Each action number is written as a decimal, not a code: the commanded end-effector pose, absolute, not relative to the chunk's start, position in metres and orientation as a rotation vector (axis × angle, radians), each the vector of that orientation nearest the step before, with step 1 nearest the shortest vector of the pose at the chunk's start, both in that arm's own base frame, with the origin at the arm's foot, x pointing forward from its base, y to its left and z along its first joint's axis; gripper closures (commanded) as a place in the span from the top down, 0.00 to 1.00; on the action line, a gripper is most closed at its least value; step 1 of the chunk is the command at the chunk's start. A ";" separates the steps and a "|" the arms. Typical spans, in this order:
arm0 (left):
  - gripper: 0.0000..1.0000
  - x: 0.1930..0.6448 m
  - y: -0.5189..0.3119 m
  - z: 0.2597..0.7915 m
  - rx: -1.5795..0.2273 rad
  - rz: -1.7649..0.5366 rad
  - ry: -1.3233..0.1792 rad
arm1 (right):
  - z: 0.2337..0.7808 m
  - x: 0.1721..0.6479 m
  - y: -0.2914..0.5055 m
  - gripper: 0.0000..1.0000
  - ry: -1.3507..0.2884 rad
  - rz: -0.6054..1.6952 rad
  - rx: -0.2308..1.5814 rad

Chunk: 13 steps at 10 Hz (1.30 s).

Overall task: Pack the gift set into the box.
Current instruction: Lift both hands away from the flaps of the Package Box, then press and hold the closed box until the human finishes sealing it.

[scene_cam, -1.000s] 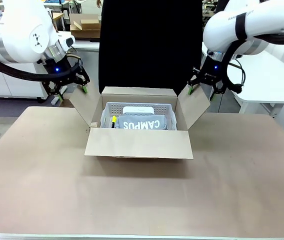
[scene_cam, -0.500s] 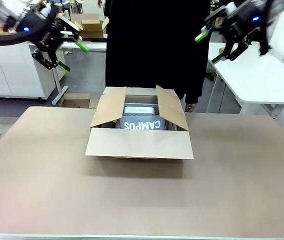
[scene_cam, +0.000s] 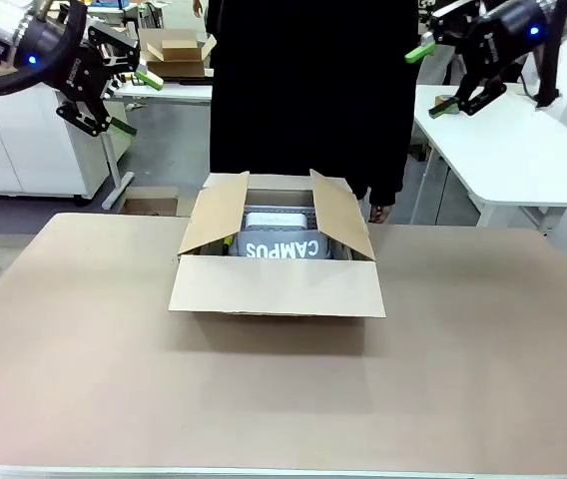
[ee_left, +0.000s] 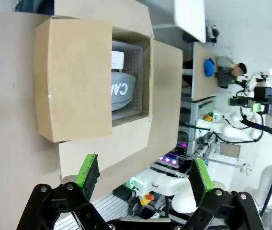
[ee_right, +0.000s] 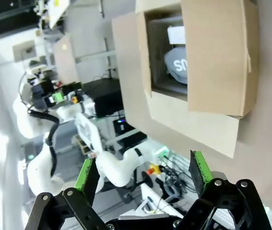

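Your left claw (scene_cam: 136, 100) hangs at the upper left of the front view, high above the desk (scene_cam: 104, 379), its green-padded fingers spread wide with nothing between them. Your right claw (scene_cam: 431, 78) mirrors it at the upper right, jaws likewise wide apart and empty. Both are well apart from the box (scene_cam: 276, 287).

The box sits on the desk just above the centre of the frame. Its two side flaps lean inward over the opening and cover part of it. The gift set (scene_cam: 283, 248) lies inside, and you can read "CAMPUS" upside down in white letters through the gap between the flaps. A person in dark clothing (scene_cam: 308, 90) stands close behind the box at the far side.

In the left wrist view, your left claw (ee_left: 143, 172) rises from the bottom edge, fingers apart. The box (ee_left: 73, 86) is in the upper left with the gift set (ee_left: 121, 91) showing beside a white perforated wall (ee_left: 137, 72).

In the right wrist view, your right claw (ee_right: 141, 172) is also spread. The box (ee_right: 217, 57) is at the upper right, with the gift set (ee_right: 179, 64) visible in its opening.
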<state>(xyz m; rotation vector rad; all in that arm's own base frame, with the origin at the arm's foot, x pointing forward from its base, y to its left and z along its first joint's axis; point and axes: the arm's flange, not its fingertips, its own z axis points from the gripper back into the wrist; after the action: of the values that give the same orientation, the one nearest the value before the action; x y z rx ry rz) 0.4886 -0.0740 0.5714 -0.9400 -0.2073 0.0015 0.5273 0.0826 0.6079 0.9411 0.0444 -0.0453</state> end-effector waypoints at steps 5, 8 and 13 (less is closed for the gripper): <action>1.00 0.486 -0.070 0.575 -0.909 0.022 -0.202 | 0.611 0.527 0.082 1.00 0.024 -0.064 0.910; 1.00 0.486 -0.070 0.575 -0.909 0.022 -0.202 | 0.611 0.527 0.082 1.00 0.024 -0.064 0.910; 1.00 0.486 -0.070 0.575 -0.909 0.022 -0.202 | 0.611 0.527 0.082 1.00 0.024 -0.064 0.910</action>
<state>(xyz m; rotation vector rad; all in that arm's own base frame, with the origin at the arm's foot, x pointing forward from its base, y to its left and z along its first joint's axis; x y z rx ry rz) 0.4883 -0.0716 0.5728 -0.9157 -0.2095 0.0180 0.5281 0.0807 0.6089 0.9219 0.0280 -0.0480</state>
